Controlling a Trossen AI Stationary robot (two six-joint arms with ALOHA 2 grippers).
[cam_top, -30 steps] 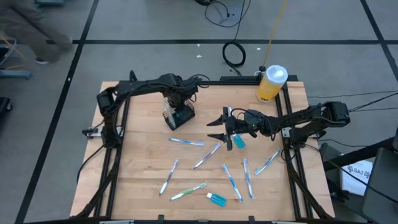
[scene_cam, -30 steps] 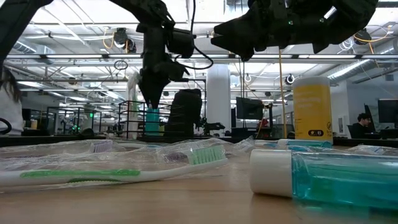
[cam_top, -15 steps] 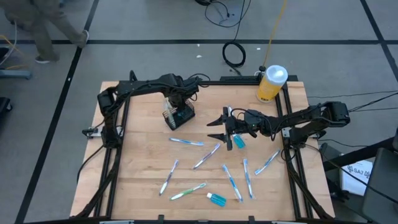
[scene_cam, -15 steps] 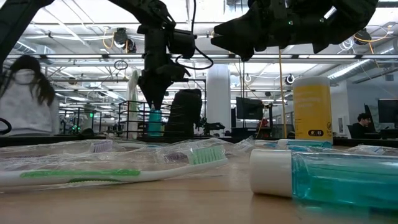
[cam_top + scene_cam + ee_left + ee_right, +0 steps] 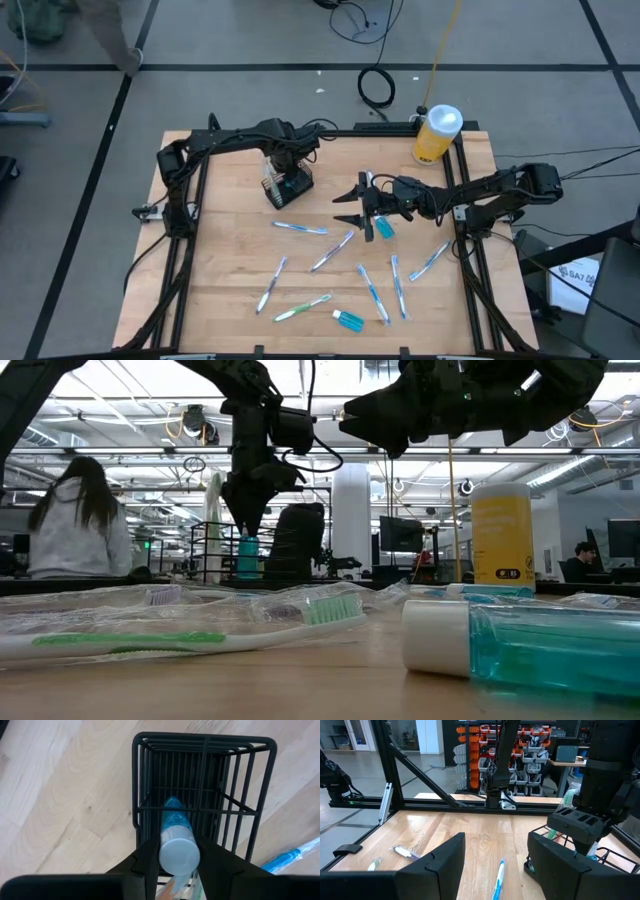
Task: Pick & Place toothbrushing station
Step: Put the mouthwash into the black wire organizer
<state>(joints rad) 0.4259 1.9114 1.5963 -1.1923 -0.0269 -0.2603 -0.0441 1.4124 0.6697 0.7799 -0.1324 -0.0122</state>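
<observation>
The black wire caddy [image 5: 296,186] stands on the wooden table at the far left of centre; it also shows in the left wrist view [image 5: 205,740]. My left gripper [image 5: 178,866] is above it, shut on a small teal bottle with a white cap [image 5: 172,815] that reaches down into the caddy. In the low view the gripper [image 5: 246,520] points down over the bottle [image 5: 248,556]. My right gripper [image 5: 350,208] hangs open and empty above the table's middle, beside another small teal bottle [image 5: 385,228]. My left gripper pinches the teal bottle at its white cap end [image 5: 178,852] between its two fingers [image 5: 150,862]. The fingers come from above, pointing down. The bottle stands upright below them, its lower part inside the caddy; whether its bottom rests on the caddy's floor I cannot tell.
Several wrapped toothbrushes [image 5: 330,252] lie scattered over the near half of the table, with a third small teal bottle [image 5: 348,319] near the front edge. A tall yellow bottle with a white cap [image 5: 436,135] stands at the far right corner. A person [image 5: 78,525] sits beyond the table.
Both arms and the task's things stand as before. A person in the room behind the table has moved into the low view from its left side.
</observation>
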